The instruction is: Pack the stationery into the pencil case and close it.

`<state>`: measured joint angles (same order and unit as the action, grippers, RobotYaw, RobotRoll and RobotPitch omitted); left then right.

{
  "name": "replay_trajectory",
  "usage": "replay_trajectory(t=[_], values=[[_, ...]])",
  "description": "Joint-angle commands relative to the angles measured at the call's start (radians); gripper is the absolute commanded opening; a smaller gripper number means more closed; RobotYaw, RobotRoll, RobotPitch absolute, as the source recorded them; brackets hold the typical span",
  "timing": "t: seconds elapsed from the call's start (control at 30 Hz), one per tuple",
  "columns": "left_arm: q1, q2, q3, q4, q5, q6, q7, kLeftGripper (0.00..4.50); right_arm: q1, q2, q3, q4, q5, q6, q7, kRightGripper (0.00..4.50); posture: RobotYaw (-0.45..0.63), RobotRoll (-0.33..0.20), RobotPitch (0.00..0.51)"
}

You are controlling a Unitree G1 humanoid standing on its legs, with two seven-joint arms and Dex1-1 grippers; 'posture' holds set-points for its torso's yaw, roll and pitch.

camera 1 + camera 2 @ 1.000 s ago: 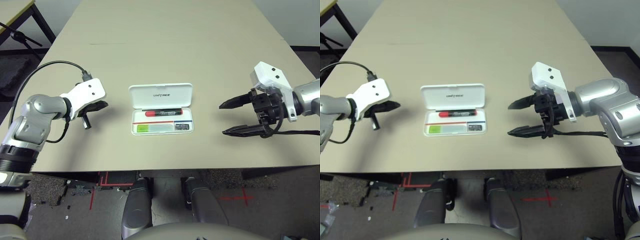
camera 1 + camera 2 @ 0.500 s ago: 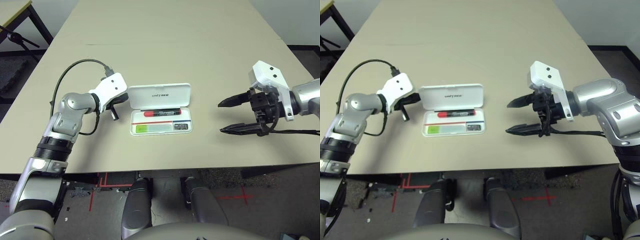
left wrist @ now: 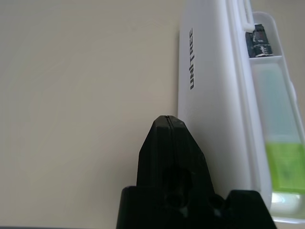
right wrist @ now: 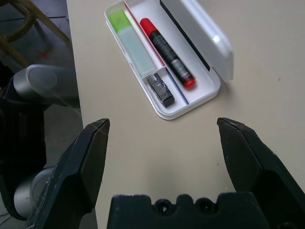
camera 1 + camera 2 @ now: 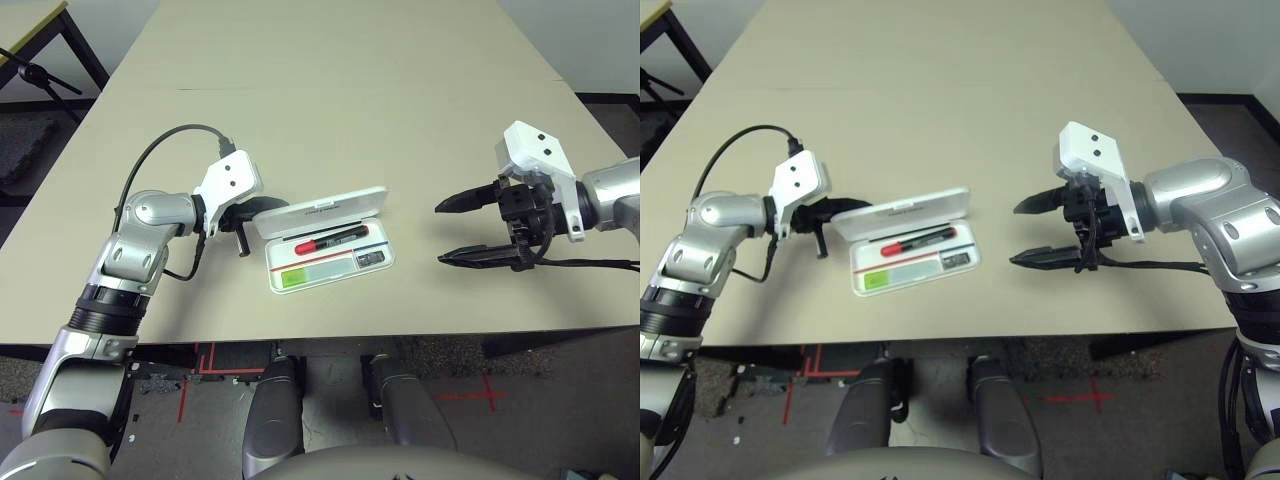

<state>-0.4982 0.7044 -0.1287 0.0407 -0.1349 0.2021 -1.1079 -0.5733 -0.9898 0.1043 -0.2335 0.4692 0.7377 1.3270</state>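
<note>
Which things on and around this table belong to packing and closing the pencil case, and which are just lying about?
Job: pencil case with raised lid, red marker, lime-green stick, black clip piece, left gripper at the lid.

Lying about: black stand beside the table.

We take this for a robotics lab or test room: a long, plain beige surface (image 5: 330,90) stands on speckled grey carpet (image 5: 150,385) marked with red tape crosses (image 5: 1085,398), beside a black metal stand (image 5: 45,75) and a bare pale wall (image 5: 1200,40).
</note>
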Motion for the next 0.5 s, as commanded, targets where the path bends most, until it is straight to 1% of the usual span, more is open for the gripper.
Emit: replay_trajectory(t=[0.03, 0.27, 0.5], values=[[0.015, 0.007, -0.016, -0.039, -0.007, 0.009, -0.016, 0.02, -0.006, 0.004, 0.017, -0.005, -0.004, -0.007, 0.000, 4.50, -0.07, 0.000, 0.156], [0.046, -0.023, -0.074, -0.123, -0.001, 0.044, -0.015, 0.02, -0.011, 0.006, 0.032, 0.006, -0.020, -0.020, 0.001, 4.50, -0.06, 0.000, 0.152], [0.079, -0.036, -0.147, -0.155, 0.029, 0.044, -0.015, 0.02, -0.012, 0.014, 0.041, 0.012, -0.034, -0.029, 0.001, 4.50, -0.06, 0.000, 0.149]])
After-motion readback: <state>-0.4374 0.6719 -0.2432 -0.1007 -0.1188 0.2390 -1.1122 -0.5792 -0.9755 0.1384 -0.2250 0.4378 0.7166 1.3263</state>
